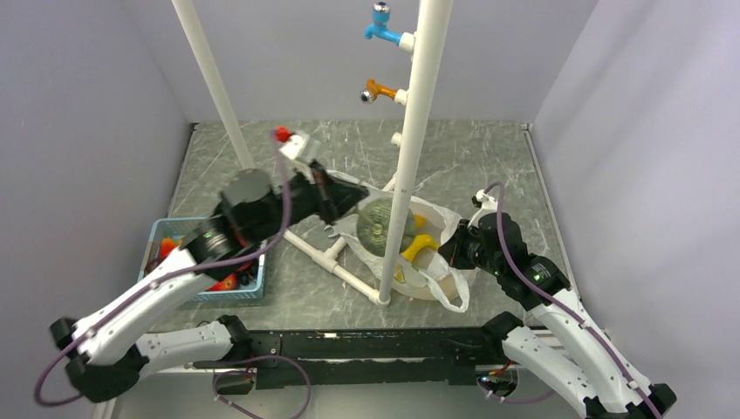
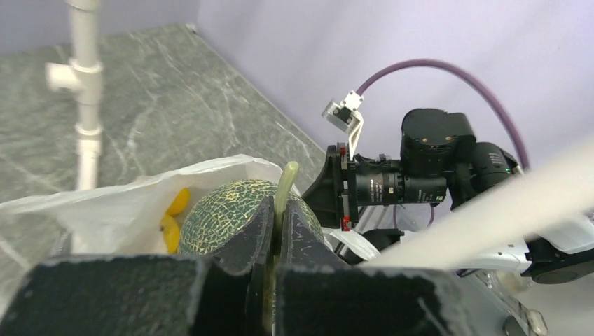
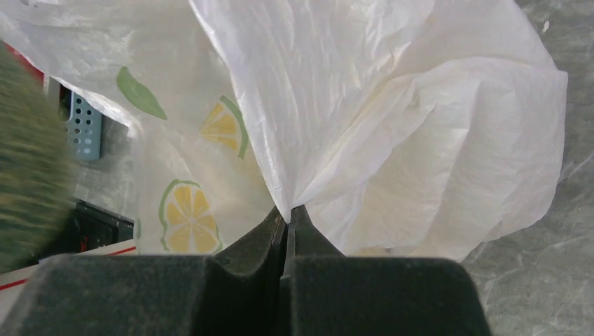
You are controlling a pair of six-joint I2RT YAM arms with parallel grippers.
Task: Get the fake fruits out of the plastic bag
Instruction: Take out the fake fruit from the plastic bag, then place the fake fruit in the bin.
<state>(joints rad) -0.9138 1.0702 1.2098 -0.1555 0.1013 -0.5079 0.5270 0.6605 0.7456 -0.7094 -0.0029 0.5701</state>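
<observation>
The plastic bag lies open at mid-table, white with lemon prints. A green netted melon hangs above its left part, and yellow bananas lie inside the bag. My left gripper is shut on the melon's pale stem, with the melon just beyond the fingers and the bananas to its left. My right gripper is shut on a fold of the bag at its right side. The melon shows as a blur at the left edge.
A light-blue lattice basket at the left holds red and orange fruits. A white pipe frame stands over the bag, with one upright right in front of the melon, another upright at the back left, and a bar on the table. Blue and orange taps stick out of the pole.
</observation>
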